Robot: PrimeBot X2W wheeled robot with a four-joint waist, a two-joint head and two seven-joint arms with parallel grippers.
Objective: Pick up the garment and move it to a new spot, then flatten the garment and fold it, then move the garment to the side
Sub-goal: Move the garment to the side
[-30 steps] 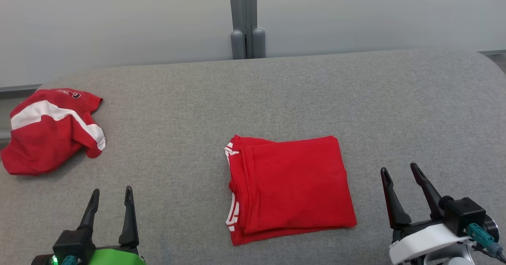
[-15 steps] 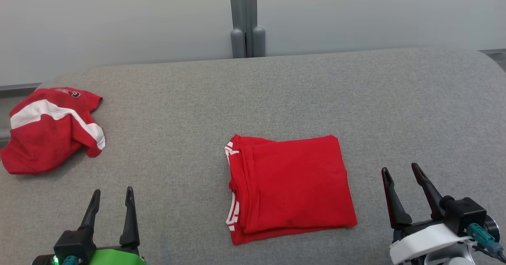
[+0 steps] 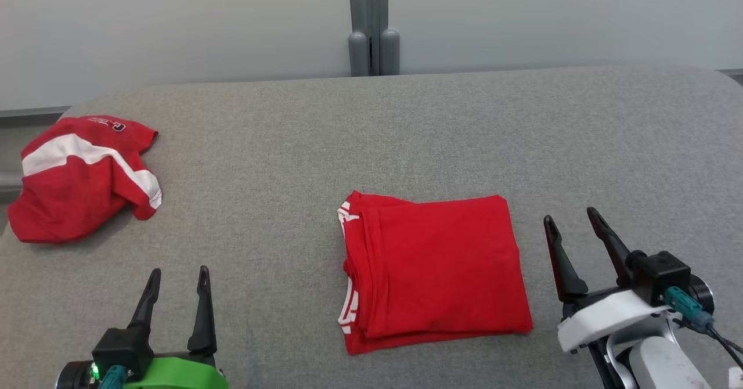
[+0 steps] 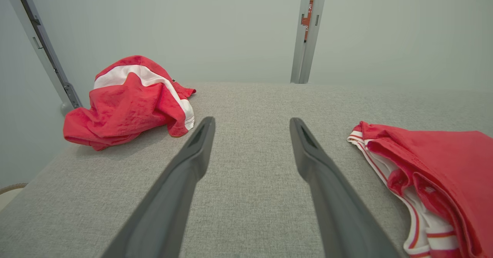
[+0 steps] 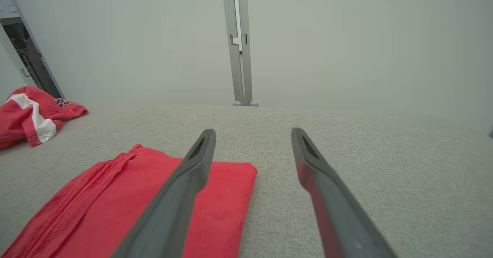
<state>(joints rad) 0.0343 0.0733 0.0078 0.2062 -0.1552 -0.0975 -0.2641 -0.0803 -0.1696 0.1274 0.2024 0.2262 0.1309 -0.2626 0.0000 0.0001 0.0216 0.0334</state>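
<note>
Folded red garment (image 3: 432, 270), flat at centre of grey table (image 3: 406, 128), left gripper (image 3: 179, 270) spread, empty, well left of it, right gripper (image 3: 569, 215) spread, empty, just beside its right edge, crumpled red-and-white garment (image 3: 81, 180) far left.

Head camera looks down on the table (image 3: 406, 122); both low wrist views share the folded garment (image 3: 435, 267).

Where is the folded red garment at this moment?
In the head view the folded red garment lies at the middle of the grey surface, just left of the right gripper, well apart from the crumpled red-and-white garment at the far left.
</note>
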